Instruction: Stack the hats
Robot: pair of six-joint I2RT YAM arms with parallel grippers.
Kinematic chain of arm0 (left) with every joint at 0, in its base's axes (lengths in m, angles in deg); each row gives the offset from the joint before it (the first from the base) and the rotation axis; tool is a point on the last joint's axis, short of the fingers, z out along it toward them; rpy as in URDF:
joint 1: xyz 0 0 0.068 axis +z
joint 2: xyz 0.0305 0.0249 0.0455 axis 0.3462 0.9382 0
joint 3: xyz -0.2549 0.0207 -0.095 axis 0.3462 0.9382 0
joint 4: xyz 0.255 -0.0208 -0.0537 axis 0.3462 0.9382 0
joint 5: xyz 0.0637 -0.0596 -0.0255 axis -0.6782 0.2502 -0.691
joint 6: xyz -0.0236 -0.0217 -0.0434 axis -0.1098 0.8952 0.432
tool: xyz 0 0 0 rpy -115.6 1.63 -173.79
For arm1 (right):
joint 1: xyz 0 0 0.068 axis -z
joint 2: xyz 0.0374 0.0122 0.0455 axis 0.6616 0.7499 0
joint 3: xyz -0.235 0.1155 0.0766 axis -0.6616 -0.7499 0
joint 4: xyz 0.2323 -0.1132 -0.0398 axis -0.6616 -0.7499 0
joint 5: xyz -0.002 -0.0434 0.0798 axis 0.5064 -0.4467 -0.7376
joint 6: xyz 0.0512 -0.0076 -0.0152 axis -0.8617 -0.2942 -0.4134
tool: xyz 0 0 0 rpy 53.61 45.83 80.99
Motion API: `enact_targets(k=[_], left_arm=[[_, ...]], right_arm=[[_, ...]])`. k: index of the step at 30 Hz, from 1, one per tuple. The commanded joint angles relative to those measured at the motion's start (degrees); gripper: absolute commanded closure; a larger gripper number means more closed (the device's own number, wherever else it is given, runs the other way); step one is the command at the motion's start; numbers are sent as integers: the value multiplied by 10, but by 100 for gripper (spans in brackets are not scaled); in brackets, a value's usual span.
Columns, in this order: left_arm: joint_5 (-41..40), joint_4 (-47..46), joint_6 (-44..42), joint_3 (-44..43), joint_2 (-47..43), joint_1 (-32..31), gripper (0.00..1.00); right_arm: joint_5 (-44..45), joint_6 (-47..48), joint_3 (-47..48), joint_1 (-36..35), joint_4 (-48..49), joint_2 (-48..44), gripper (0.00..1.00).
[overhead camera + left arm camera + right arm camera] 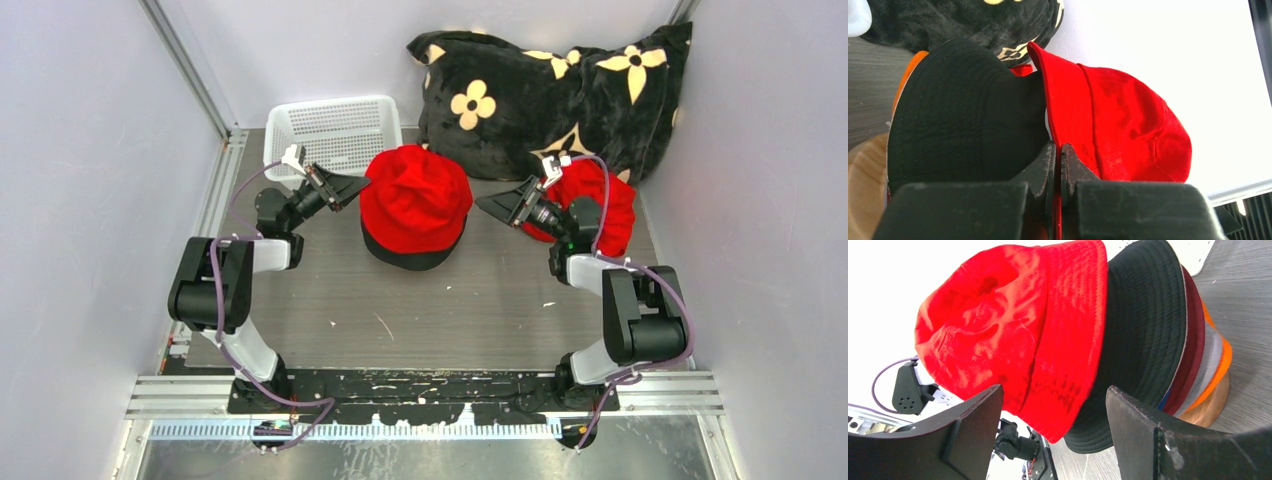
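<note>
Overhead, the bright red hat (415,195) sits at the middle of the tabletop (480,310), capping a pile, with the black hat (410,258) showing as a dark rim under its near edge. The left fingers (360,186) touch the red hat's left side; the right fingers (485,205) hang just off its right side, apart from it. A white basket (335,130) stands behind the left arm and a black cushion (560,90) with cream flowers lies at the back.

From the left wrist, the left fingers are pressed together at the red hat's brim, a sliver of red fabric showing between them.

From the right wrist, the right fingers stand wide apart and hold nothing. Beyond them the hats nest in order: bright red, black, dark red hat (1193,340), grey hat (1212,352), orange hat (1224,357), all on a wooden stand (1208,405). A thin edge of the blue hat (1164,402) peeks out between the black and dark red hats.
</note>
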Motion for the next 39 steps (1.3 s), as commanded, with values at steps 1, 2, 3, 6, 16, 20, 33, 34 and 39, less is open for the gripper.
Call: enact_targets(k=[1,2,3,6,16,20,33,34,39], left_arm=[[-10,-31,-6,-3,7,-3,100],[-12,-29,-8,-2,8,-3,100],[-13,-29,-8,-1,10,-3,100],[-16,-28,-11,1,13,-3,100],[-19,-28,-12,7,14,-3,100],[-23,-38,-9,13,18,-3,100],[-38,-79,-2,31,52,1,100],[-38,-79,-4,32,56,4,100],[-37,-79,-15,59,73,23,100]], right_arm=[[-1,-20,11,-7,74,21,21],[-1,-27,11,-10,91,30,21],[0,-37,12,-13,105,39,21],[1,-62,15,-20,144,64,21],[6,-99,44,-47,206,115,31],[11,-143,45,-46,280,143,46],[28,-166,29,-37,323,187,99],[28,-166,28,-34,324,194,99],[30,-165,16,-26,330,231,99]])
